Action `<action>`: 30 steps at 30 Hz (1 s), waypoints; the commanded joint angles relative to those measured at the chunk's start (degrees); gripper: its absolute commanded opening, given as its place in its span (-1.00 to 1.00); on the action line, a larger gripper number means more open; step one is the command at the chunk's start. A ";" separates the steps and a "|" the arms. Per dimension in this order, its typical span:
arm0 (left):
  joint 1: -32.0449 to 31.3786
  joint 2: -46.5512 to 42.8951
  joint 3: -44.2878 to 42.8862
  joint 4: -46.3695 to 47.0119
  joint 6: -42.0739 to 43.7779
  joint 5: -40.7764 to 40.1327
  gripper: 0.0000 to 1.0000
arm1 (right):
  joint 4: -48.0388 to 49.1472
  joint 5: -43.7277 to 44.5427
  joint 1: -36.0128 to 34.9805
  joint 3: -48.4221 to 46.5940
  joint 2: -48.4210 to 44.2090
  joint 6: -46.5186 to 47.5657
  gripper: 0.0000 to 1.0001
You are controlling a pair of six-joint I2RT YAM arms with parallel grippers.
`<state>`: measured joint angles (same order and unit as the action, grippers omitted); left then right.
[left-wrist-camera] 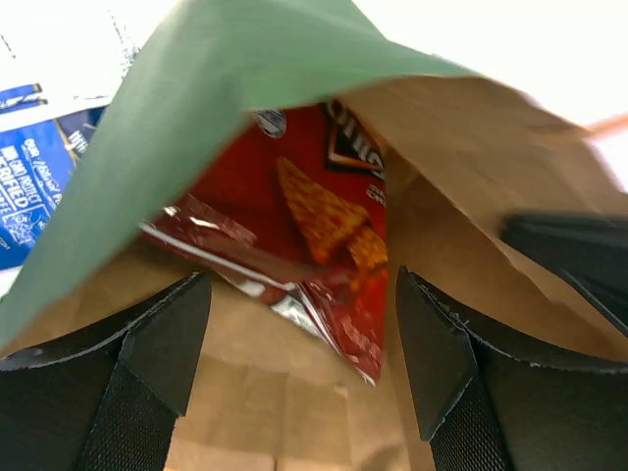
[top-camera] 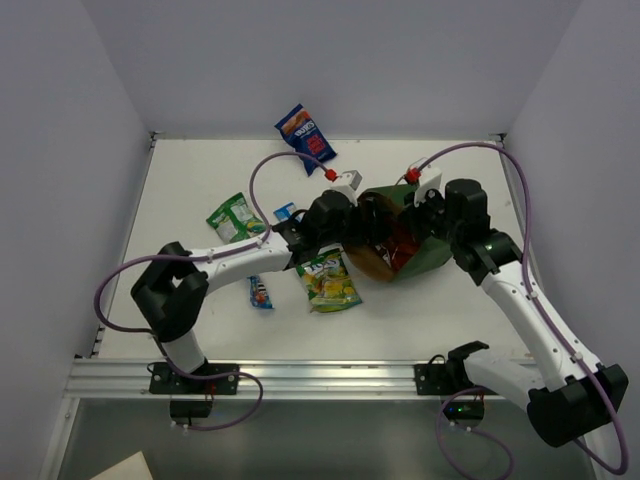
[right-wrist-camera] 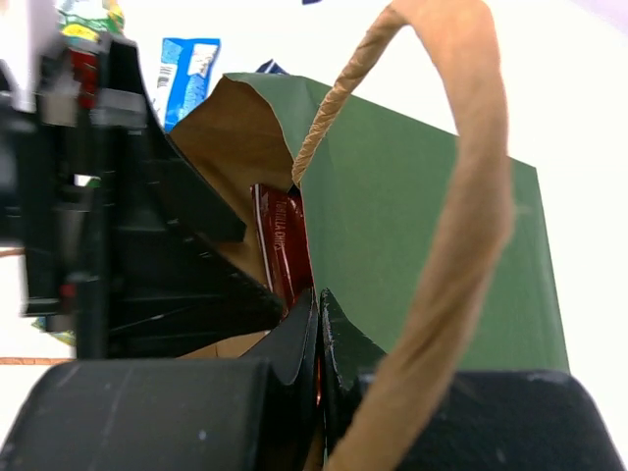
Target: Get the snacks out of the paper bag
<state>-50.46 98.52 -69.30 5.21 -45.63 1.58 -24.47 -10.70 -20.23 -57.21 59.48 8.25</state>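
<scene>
A white table [top-camera: 200,175] fills the middle of the top view, boxed in by plain pale grey-lilac walls: a back wall [top-camera: 330,60] across the upper part of the frame, a left wall [top-camera: 60,180] slanting down the left side and a right wall [top-camera: 590,130] down the right side. Along the table's near edge, in the lower part of the frame, runs a silver metal rail [top-camera: 330,378], and below it lies a dull grey-green floor [top-camera: 350,440] with a tan sheet corner [top-camera: 115,468] at the bottom left. The light is even and soft, and the tabletop is brightly lit.
</scene>
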 commanded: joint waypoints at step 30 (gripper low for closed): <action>3.25 -10.00 -8.48 -13.11 0.79 -8.61 -1.00 | 6.81 8.13 -0.16 8.17 -2.71 -6.32 -1.00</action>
<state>-50.02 97.60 -75.11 -5.58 -49.63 -4.73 -18.70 -9.63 -20.60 -49.78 56.23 1.48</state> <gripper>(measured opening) 0.017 0.011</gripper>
